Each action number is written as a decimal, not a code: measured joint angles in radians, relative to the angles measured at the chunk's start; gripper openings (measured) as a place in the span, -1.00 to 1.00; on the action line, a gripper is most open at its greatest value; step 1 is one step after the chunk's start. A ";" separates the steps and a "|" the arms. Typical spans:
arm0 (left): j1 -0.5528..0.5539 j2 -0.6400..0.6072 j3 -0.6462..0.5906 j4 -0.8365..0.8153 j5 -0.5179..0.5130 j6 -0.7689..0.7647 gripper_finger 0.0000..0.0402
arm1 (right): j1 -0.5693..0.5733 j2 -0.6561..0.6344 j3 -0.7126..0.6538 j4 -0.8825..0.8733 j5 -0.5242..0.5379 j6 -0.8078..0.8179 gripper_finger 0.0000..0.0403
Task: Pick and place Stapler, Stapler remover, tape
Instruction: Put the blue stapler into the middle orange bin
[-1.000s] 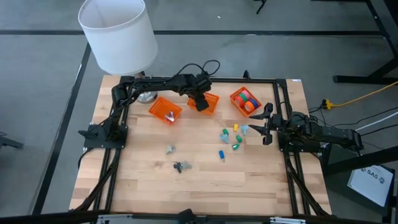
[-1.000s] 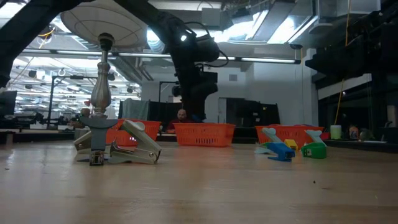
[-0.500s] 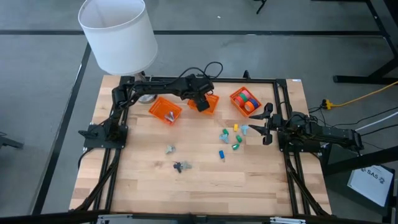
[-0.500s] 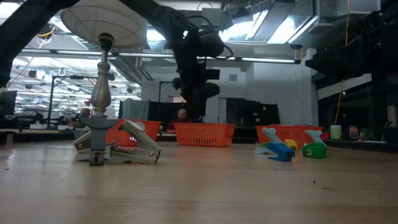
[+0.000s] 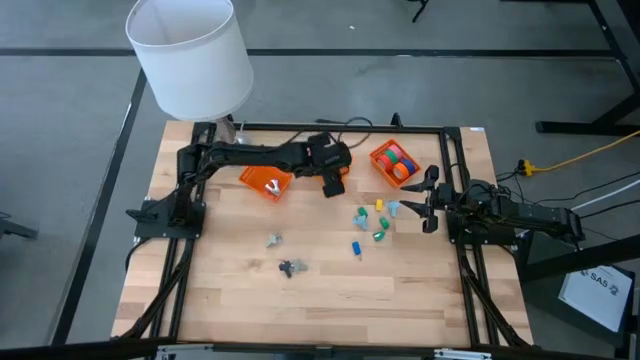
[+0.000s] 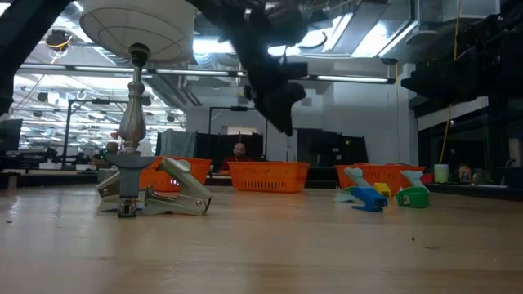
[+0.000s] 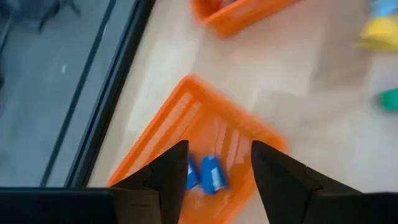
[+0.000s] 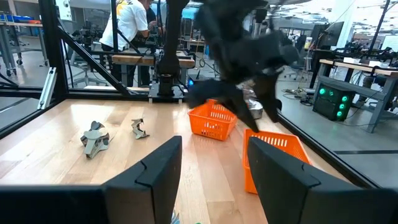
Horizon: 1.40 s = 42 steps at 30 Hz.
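My left gripper (image 5: 333, 184) is open and empty, high above the table; it also shows in the low view (image 6: 282, 122). Under it is the middle orange basket (image 7: 180, 118), which holds two small blue pieces (image 7: 210, 174). The tape rolls (image 5: 397, 160), red, green, pink, orange and blue, lie in the right orange basket (image 5: 378, 153). Two silvery metal staplers (image 5: 272, 240) (image 5: 290, 267) rest on the table's near left part. Small green, blue and yellow pieces (image 5: 372, 222) lie on the table in front of my right gripper (image 5: 424, 201), which is open and empty at the table's right side.
A third orange basket (image 5: 262, 181) stands left of the middle one. A lamp with a white shade (image 5: 188, 52) stands at the far left, its stem in the low view (image 6: 133, 122). A black frame (image 5: 455, 150) runs along the table's edges. A person (image 8: 134, 22) stands beyond the table.
My left gripper has swung from above the middle basket toward the table's right and near edges, rising and tipping as it went. It stays empty.
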 joint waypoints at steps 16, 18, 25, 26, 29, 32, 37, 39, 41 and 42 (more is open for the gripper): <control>-0.227 -0.001 0.000 0.117 0.034 0.175 -0.16 | 0.000 0.000 0.000 0.000 0.000 0.000 -0.07; -0.256 -0.001 0.000 0.139 0.069 0.211 -0.16 | 0.000 0.000 0.000 0.000 0.000 0.000 -0.07; -0.343 -0.001 0.000 0.233 0.236 0.279 -0.16 | 0.000 0.000 0.000 0.000 0.000 0.000 -0.07; -0.351 -0.001 0.000 0.231 0.241 0.290 -0.16 | 0.000 0.000 0.000 0.000 0.000 0.000 -0.07; -0.368 -0.001 0.000 0.214 0.236 0.319 -0.18 | 0.000 0.000 0.000 0.000 0.000 0.000 -0.07; -0.371 -0.001 0.000 0.212 0.239 0.335 -0.19 | 0.000 0.000 0.000 0.000 0.000 0.000 -0.07; -0.361 0.012 0.000 0.184 0.341 0.341 -0.21 | 0.000 0.000 0.000 0.000 0.000 0.000 -0.07; -0.358 0.021 -0.001 0.159 0.364 0.345 -0.23 | 0.000 0.000 0.000 0.000 0.000 0.000 -0.07; -0.353 0.033 0.000 0.172 0.375 0.360 -0.25 | 0.000 0.000 0.000 0.000 0.000 0.000 -0.07; -0.349 0.035 0.000 0.160 0.376 0.363 -0.25 | 0.000 0.000 0.000 0.000 0.000 0.000 -0.07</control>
